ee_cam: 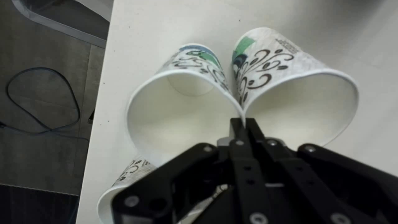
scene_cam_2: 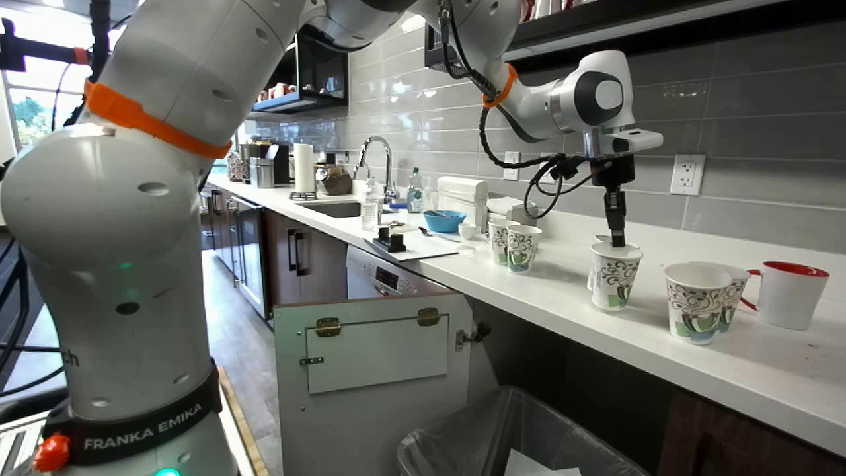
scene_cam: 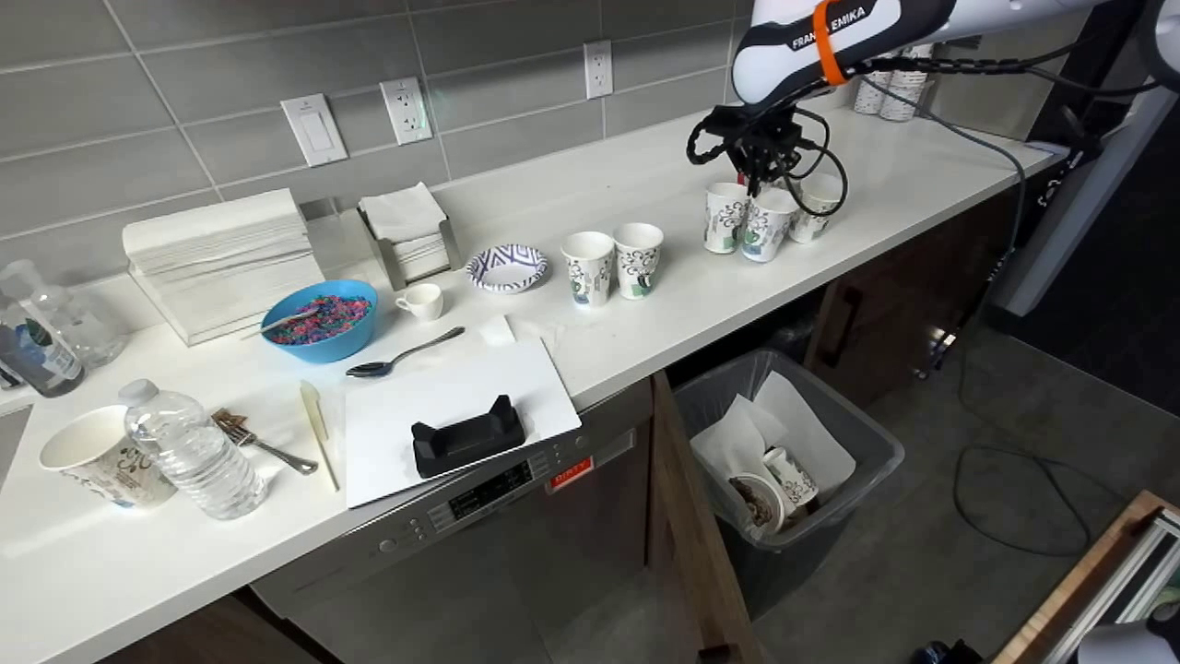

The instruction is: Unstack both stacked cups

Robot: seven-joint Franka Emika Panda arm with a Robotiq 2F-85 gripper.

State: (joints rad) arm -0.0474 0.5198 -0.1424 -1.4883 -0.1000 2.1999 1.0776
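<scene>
Jaws nearly closed, pinching the touching rims of two white cups (ee_cam: pixel 183 109), dark-swirled with green patches outside

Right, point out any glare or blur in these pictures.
In an exterior view, the window is washed out and the wall tiles shine; in an exterior view, a wall outlet catches a greenish glint; in the wrist view, the upper-right cup carries print too blurred to read.

Matt paper cups (scene_cam_2: pixel 616 281) stand on a smooth counter (scene_cam: pixel 645 327). At left are a glossy plastic bottle (scene_cam: pixel 196 452) and a shiny metal spoon (scene_cam: pixel 380 367).
</scene>
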